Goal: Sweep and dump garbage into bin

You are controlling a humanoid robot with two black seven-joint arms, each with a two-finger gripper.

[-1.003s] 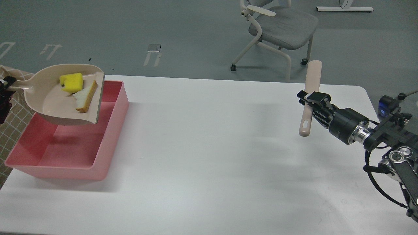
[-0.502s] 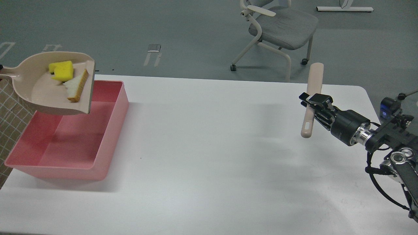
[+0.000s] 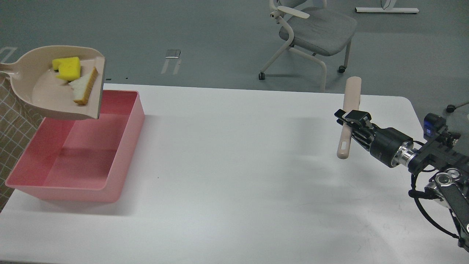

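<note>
A beige dustpan (image 3: 47, 99) hangs in the air above the far left end of the pink bin (image 3: 121, 146), tilted with its lip down toward the bin. The yellow sponge block (image 3: 67, 68) and the bread half-slice (image 3: 85, 90) lie in the pan, the bread against the lip. The pan's handle runs off the left edge; my left gripper is out of view. My right gripper (image 3: 351, 118) at the right is shut on a beige brush handle (image 3: 350, 113), held above the table.
The white table (image 3: 238, 165) spans the view. A checked cloth (image 3: 14, 124) hangs at the left beside the bin. A grey office chair (image 3: 311, 33) stands on the floor behind the table.
The dustpan has risen and moved left, taking the left gripper out of view; sponge and bread stay in the pan. The right gripper with the brush handle dipped slightly.
</note>
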